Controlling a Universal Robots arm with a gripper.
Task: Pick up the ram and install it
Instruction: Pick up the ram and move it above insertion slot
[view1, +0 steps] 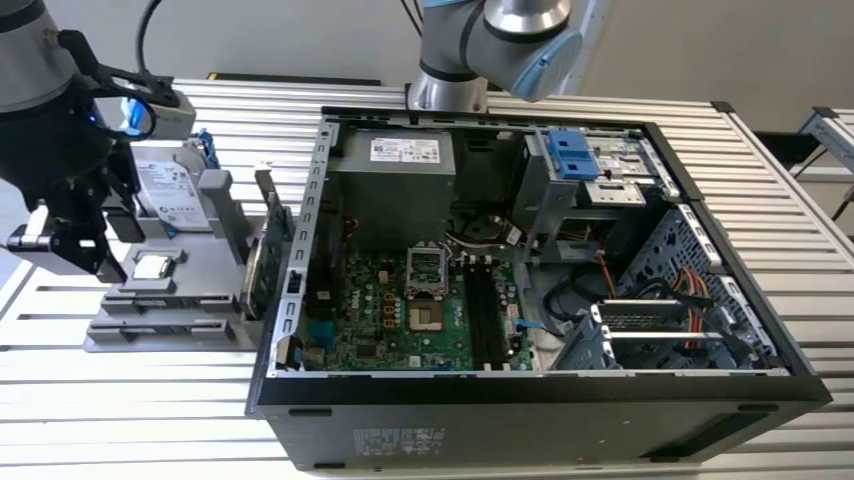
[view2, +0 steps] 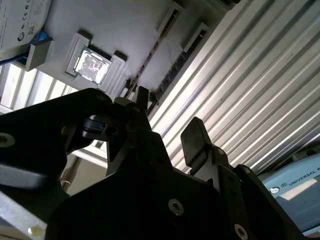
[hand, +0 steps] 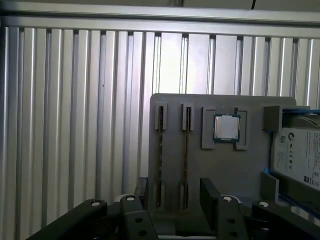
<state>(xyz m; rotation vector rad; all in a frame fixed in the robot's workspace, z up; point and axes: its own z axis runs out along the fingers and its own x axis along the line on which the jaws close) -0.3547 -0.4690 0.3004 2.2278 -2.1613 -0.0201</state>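
Note:
Two slim dark ram sticks stand on edge in slots of a grey holder (hand: 230, 170); one ram stick (hand: 187, 150) and its neighbour (hand: 160, 150) run side by side. In the second wrist view a ram stick (view2: 150, 62) is a thin dark line. My black gripper (hand: 175, 197) hovers above the holder's slot end, open, nothing between its fingers (hand: 209, 192). In the exterior view the gripper (view1: 74, 250) hangs over the holder (view1: 147, 335) at the exterior view's left, beside the open computer case (view1: 534, 400). The motherboard's long black memory slots (view1: 487, 315) lie inside the case.
On the holder also sit a square processor chip (hand: 226, 127) and a silver hard drive (hand: 297, 155) in a blue frame. A green expansion card (view1: 276, 250) stands upright between holder and case. Everything rests on a ribbed metal table (view1: 134, 420).

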